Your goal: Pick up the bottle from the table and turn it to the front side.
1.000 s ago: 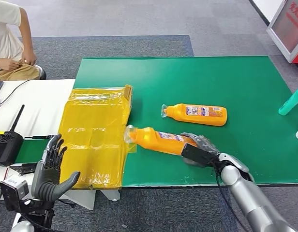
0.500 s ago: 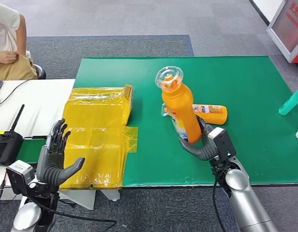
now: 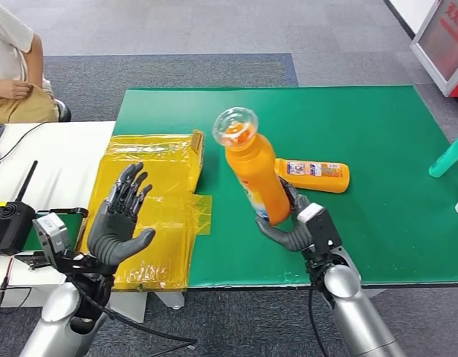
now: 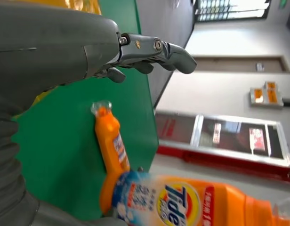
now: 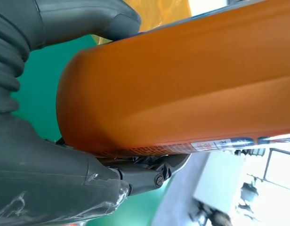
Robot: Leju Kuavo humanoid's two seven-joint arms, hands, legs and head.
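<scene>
Facing the left wrist camera, held bottle's (image 4: 193, 202) Tide label; right hand (image 3: 294, 223) fingers (image 5: 136, 176) clamped around it.

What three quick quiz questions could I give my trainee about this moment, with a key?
1. True or false: the held bottle rests flat on the green mat.
2. Which robot hand grips it? A) left robot hand B) right robot hand
3. Fill in: the second bottle lies on its ____.

Key: 1 false, it is lifted with its clear cap tilted up. 2 B; the left one is spread wide above the yellow bag. 3 side.
</scene>
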